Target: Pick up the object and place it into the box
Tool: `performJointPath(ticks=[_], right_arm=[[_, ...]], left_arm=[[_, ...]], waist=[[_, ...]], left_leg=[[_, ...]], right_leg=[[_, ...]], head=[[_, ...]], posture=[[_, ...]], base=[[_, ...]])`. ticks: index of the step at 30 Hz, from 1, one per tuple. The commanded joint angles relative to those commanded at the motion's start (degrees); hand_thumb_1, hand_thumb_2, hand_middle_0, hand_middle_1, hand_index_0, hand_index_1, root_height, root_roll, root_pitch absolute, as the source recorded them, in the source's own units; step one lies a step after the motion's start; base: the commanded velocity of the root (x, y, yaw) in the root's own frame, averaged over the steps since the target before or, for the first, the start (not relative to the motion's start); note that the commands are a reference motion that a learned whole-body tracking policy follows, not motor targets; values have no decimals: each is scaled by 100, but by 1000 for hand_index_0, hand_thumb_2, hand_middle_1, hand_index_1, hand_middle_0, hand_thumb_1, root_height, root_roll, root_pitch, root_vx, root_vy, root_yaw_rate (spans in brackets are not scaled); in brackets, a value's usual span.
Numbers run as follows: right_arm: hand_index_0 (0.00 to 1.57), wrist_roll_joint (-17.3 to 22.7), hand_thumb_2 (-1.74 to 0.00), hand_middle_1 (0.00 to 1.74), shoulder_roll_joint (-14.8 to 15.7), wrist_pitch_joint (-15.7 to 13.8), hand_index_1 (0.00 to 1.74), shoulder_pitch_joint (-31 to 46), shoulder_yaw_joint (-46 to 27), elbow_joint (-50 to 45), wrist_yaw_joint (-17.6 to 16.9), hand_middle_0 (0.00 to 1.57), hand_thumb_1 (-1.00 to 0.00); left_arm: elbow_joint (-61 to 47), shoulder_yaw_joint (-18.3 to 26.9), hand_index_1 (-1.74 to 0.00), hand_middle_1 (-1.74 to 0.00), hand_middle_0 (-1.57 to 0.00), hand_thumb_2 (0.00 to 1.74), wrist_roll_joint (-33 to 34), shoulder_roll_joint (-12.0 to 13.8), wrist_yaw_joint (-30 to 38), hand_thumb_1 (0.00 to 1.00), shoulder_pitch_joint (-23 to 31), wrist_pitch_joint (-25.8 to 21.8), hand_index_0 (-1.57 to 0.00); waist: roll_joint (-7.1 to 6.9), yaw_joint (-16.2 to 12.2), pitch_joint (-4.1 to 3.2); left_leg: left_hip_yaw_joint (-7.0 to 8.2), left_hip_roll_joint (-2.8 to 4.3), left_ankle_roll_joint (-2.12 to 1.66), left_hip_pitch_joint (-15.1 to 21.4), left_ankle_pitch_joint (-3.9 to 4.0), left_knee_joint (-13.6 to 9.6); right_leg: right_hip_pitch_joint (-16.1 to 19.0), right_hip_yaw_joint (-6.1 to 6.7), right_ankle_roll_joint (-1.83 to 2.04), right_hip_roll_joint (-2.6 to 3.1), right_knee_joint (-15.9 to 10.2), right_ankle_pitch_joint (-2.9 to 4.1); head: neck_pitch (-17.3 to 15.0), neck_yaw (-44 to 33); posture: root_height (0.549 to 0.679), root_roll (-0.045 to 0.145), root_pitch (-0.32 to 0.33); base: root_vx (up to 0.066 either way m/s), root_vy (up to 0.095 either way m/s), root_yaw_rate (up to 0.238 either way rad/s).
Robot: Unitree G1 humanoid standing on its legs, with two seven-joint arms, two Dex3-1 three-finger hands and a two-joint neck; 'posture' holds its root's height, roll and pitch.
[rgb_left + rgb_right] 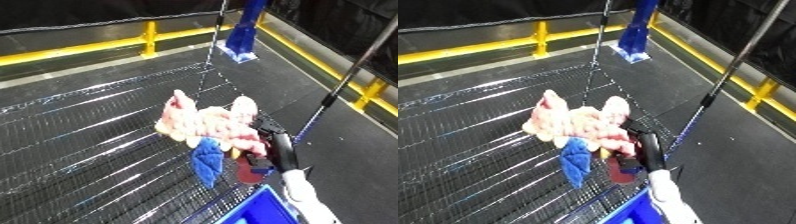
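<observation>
Showing in the left eye view: a soft toy (209,122), pink, cream and red with a blue part hanging below, held above the dark wire mesh surface (80,150), the right hand (271,137) gripping its right edge. The blue bin (262,210) is sitting just below. Showing in the right eye view: the same toy, appearing light, limp and easily squashed, probably best taken by bunching its middle.
</observation>
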Motion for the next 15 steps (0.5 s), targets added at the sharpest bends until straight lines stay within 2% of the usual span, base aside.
performJointPath(ticks=[5, 11, 15], right_arm=[[1570, 63, -1740, 1740, 411, -113, 1740, 523, -449, -164, -94, 1570, -1000], [1570, 267, -1740, 1740, 885, -277, 1740, 982, -868, -156, -192, 1570, -1000], [1570, 470, -1740, 1740, 1101, -396, 1740, 1160, -1104, 80, -303, 1570, -1000]], left_arm=[[0, -26, -1740, -1740, -1570, 1740, 26, 5, 5, 1000, -54, 59, -1570], [58, -15, -1740, -1740, -1570, 1740, 66, -22, 66, 1000, -152, 62, -1570], [134, -39, -1740, -1740, -1570, 1740, 108, -21, 82, 1000, -203, 45, -1570]], waist=[[-59, -267, -35], [-119, -591, -79], [-107, -798, -116]], left_leg=[[52, 27, 9, -24, -43, 92], [124, 73, 19, 2, -80, 152], [194, 102, 11, 52, -105, 183]], right_leg=[[-47, 96, -12, 54, -21, 56], [-65, 212, -35, 136, -61, 107], [-57, 294, -50, 182, -98, 149]], head=[[-479, 248], [-800, 347], [-1011, 496]], posture=[[636, 46, -218], [636, 49, -220], [638, 54, -222]], base=[[-21, 14, -132], [-18, 10, -159], [-11, 12, -164]])
